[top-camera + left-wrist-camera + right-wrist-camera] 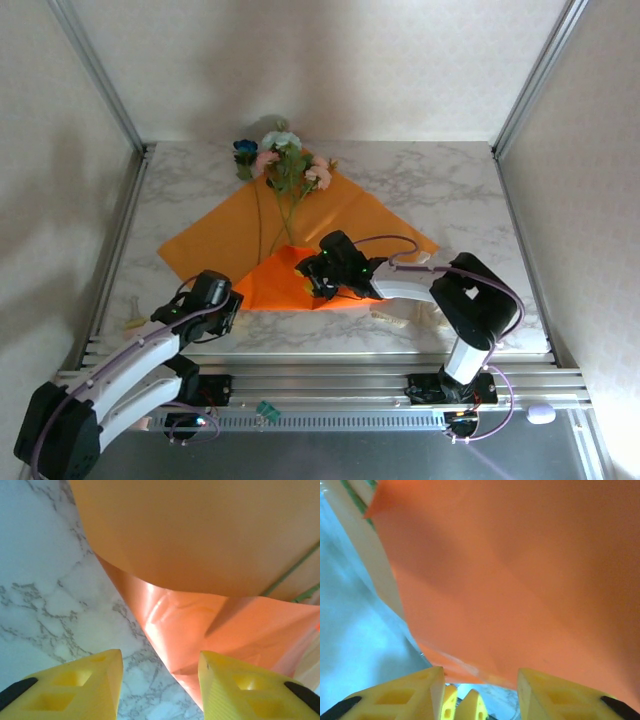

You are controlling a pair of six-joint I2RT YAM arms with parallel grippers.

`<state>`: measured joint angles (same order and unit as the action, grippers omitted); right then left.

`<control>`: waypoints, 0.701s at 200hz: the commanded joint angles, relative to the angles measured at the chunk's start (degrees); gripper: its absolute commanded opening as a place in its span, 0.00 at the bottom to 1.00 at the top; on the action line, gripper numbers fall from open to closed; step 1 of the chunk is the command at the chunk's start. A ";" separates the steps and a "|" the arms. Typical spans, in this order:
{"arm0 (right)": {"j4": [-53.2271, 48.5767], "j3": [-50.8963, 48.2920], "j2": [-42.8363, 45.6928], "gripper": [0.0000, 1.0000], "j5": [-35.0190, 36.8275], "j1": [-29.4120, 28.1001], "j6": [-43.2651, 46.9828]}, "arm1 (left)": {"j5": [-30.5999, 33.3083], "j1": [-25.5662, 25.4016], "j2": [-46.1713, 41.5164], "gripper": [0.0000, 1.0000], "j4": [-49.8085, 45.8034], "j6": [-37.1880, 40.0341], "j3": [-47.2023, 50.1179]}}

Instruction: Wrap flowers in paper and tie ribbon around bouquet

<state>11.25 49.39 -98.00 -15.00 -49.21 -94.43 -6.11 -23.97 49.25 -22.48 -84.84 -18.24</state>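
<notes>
Currently on table (450, 190): the paper (210, 235) is laid flat as a diamond, one corner to the far side, one to each side, and the near corner toward the arm bases.
Wrapping and contents: the flowers (285, 165) are carried on the sheet, with the blooms at its far corner and partly past the edge. The stems (285, 225) lie on the orange surface.
Near corner: a brighter orange flap (275, 285) is seen turned up over the lower ends of the stems.
Long axis, flowers: it runs far to near, blooms pointing away from the arms and stem ends toward them.
Long axis, paper: the wider diagonal is set left to right across the table.
Right gripper (318, 278): it is placed at the flap's right part. In the wrist view (481, 677) the fingers are seen moderately apart, with the flap's edge passing just ahead of the tips. No clamping of the sheet is seen.
Left gripper (232, 302): it is placed at the flap's left edge. In the wrist view (160, 662) the fingers are parted, with marble and the paper's edge visible in the gap and nothing held.
Hidden: the stem ends are covered by the flap.
Partly covered: a pale strip, taken as the ribbon (392, 314), lies under the right arm at the near side. Its full length cannot be made out.
Unclear: two small yellow shapes (462, 705) between the right fingers cannot be identified.
</notes>
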 commanded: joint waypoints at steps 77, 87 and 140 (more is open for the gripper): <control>0.07 -2.61 0.64 0.40 -1.22 1.84 2.52 | 3.89 -0.64 3.42 0.00 7.49 -0.85 2.34; 0.56 -2.88 0.40 0.40 -1.12 2.07 2.74 | 4.00 -0.64 2.32 0.00 6.70 -0.72 2.17; -0.36 -2.34 0.57 0.40 -1.06 2.65 3.65 | 1.98 -2.29 2.93 0.40 6.20 -0.72 1.31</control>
<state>11.31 47.22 -97.10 -15.66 -46.76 -92.09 -4.38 -24.84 51.53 -15.07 -85.45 -16.51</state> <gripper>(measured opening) 0.402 0.344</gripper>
